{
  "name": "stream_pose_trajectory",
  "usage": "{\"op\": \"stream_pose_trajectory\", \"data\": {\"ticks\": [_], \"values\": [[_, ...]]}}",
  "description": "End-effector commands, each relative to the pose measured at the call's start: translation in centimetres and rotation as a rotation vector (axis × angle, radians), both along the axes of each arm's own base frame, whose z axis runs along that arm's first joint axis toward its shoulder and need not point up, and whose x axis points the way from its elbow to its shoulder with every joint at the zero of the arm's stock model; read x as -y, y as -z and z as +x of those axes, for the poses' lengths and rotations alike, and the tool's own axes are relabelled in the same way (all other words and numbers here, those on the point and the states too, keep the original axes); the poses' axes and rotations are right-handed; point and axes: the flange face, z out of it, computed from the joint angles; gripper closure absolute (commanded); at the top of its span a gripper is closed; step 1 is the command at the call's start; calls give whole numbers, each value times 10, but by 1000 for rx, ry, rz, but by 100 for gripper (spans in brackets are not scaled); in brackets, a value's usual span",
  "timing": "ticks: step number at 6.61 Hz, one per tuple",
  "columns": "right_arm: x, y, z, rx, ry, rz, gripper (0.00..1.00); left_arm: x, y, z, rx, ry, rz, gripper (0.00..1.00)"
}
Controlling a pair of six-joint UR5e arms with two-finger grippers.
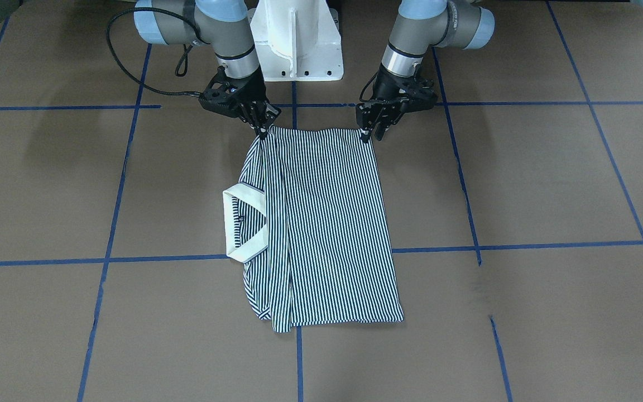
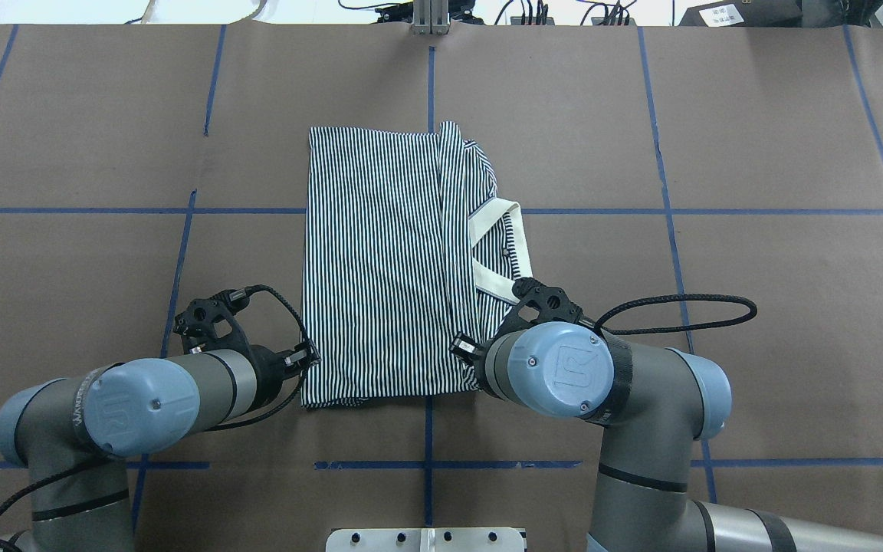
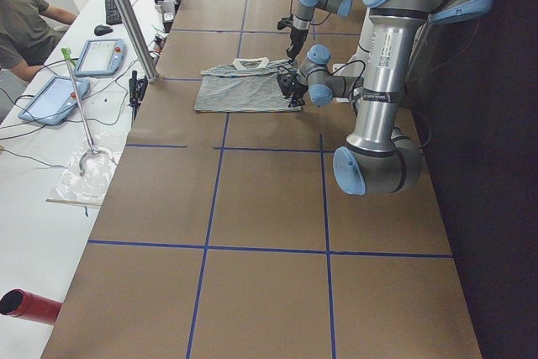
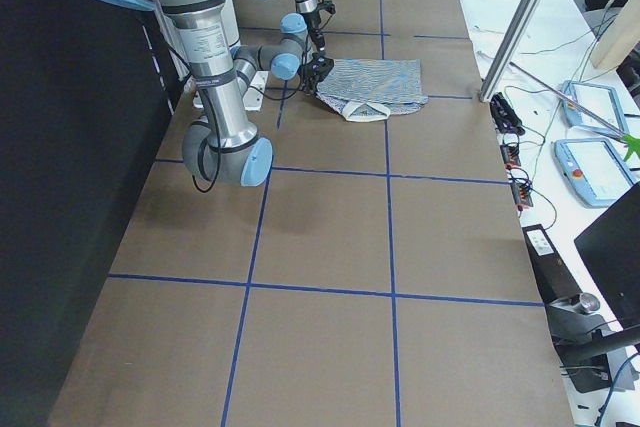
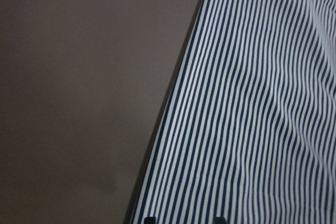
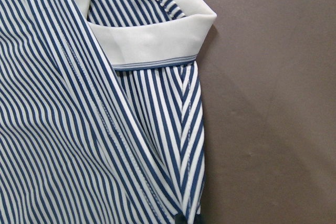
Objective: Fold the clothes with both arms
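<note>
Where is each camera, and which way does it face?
Front: across the table, facing the base; left arm, right arm, shirt.
Overhead: behind the base, looking down; both arms.
Left side: table's end; left arm nearest.
Right side: opposite end; right arm nearest.
Left wrist: down on shirt's edge; fingertips.
Right wrist: down on collar; fingertips.
All show the shirt.
</note>
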Motion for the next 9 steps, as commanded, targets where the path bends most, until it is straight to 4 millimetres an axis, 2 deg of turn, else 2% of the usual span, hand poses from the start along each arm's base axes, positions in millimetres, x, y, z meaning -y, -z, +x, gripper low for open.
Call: {"op": "stream_pose_trajectory", "data": {"ticks": [1, 2, 4, 5, 6, 8, 9], "values": [[0, -1, 0, -1, 0, 0, 100, -15, -7, 10, 18, -23, -6, 53], [-1, -1, 0, -1, 1, 0, 100, -28, -9, 19, 38, -50, -11, 54], [0, -5, 1, -7, 0, -2, 100, -34, -10, 22, 39, -63, -12, 60], [0, -5, 1, -7, 0, -2, 100, -34, -9, 22, 37, -62, -13, 86], [0, -7, 2, -10, -1, -2, 100, -34, -7, 22, 34, -62, -12, 100], [-1, -9, 4, -9, -1, -2, 100, -34, -2, 24, 25, -62, -10, 100], [-2, -6, 8, -3, -1, 0, 100, -34, 10, 18, 0, -62, -4, 100]]}}
